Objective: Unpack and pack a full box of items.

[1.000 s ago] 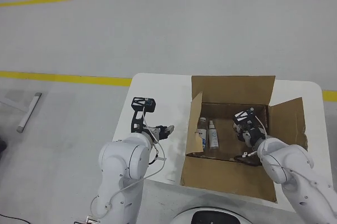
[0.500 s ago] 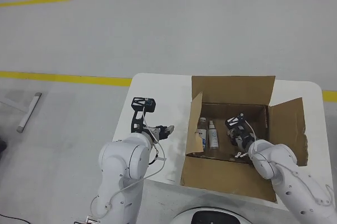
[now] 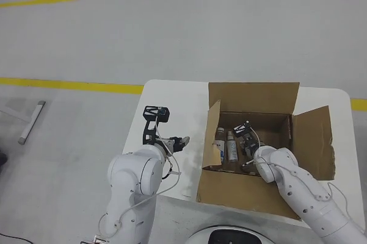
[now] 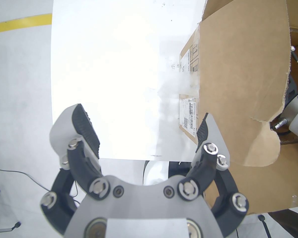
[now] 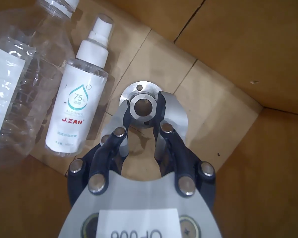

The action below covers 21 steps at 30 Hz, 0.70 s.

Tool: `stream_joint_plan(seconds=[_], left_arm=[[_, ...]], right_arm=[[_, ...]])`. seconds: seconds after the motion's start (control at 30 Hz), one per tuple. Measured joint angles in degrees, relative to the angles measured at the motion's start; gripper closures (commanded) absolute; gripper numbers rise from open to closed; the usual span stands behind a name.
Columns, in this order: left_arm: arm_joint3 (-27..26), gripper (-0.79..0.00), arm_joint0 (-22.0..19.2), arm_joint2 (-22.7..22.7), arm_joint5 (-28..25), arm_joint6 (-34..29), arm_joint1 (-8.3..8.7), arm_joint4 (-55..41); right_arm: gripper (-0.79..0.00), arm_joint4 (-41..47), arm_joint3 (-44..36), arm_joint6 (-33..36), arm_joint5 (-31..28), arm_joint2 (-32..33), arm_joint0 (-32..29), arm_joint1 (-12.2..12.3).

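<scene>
Steel flange [image 5: 149, 87] sits pinched in my right tool [image 5: 144, 106] inside the box [image 3: 253, 97], left tool [image 4: 144, 125] spread wide; drifting toward nine o'clock, I risk knocking the spray bottle [image 5: 77, 105].

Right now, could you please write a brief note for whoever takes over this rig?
Left gripper: fingers open, holding nothing, above the table beside the box.
Right gripper: inside the box, fingers shut on a metal flange.
Water bottle and spray bottle lie side by side on the box floor, next to the flange.
Done: unclear whether this is the unpacking or packing stage.
Left: likely set the flange down beside both bottles and release it.
</scene>
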Motion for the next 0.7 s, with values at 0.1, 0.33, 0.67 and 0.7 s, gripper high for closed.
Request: stream_joint_plan(seconds=[0.1, 0.33, 0.67, 0.7], left_arm=[[0.0, -0.785, 0.0, 0.0, 0.0, 0.0, 0.0, 0.0], [0.0, -0.785, 0.0, 0.0, 0.0, 0.0, 0.0, 0.0], [0.0, -0.785, 0.0, 0.0, 0.0, 0.0, 0.0, 0.0], [0.0, -0.785, 0.0, 0.0, 0.0, 0.0, 0.0, 0.0]], right_arm=[[-0.046, 0.27, 1.17, 0.18, 0.04, -0.41, 0.74, -0.32], [-0.268, 0.41, 1.26, 0.48, 0.09, -0.38, 1.22, -0.72], [-0.739, -1.4, -5.71, 1.86, -1.15, 3.19, -2.45, 0.03], [-0.748, -1.53, -7.18, 2.0, -1.37, 3.94, -3.21, 0.2]])
